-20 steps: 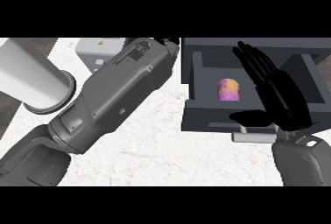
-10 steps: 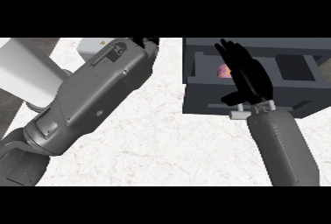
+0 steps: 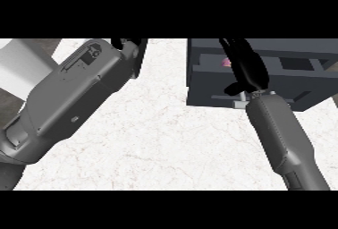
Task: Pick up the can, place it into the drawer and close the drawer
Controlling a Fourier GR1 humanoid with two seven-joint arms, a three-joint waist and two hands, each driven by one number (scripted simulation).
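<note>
Right hand: we see its fingers straight and extended, holding nothing, lying over the open drawer at the worktop's far right. The fingertips run up to the view's top edge. The thumb juts toward the left, just above the drawer's front wall.

Can: we see only a small pink patch of it inside the drawer, just left of the right fingers and mostly hidden by them. It lies in the drawer's near part; we cannot tell whether the hand touches it.

Left hand: only a dark part shows at the far edge, beyond the grey left forearm. We cannot tell the state of this hand.

The left forearm crosses the worktop's left side diagonally. A pale block sits at the far left corner.
</note>
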